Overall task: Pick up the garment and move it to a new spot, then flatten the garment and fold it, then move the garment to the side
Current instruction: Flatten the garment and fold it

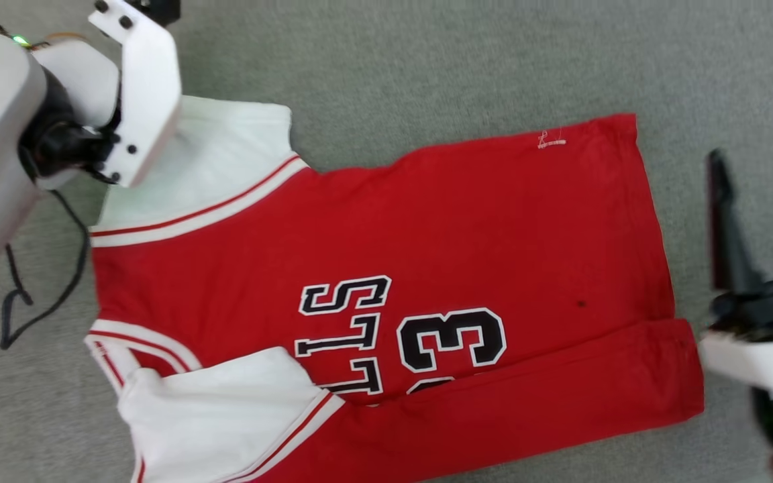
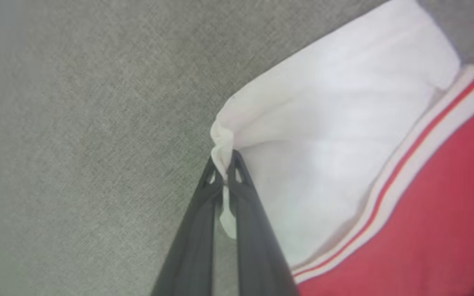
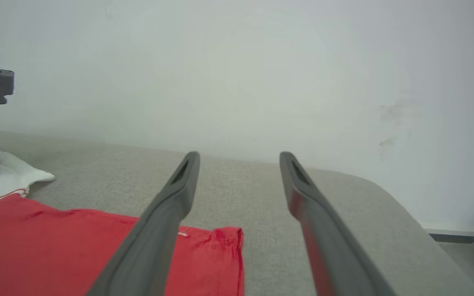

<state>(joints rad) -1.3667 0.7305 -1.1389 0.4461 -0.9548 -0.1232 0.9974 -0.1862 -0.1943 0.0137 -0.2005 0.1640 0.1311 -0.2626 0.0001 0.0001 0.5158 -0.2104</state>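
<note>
Left end effector (image 2: 224,166) clamped on garment (image 1: 427,221) sleeve corner, right end effector (image 3: 240,158) spread wide — empty, near hem.

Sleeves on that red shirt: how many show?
2. One white sleeve lies upper left, its corner pinched in the left hand; the other sleeve is folded onto the shirt, lower left.
</note>
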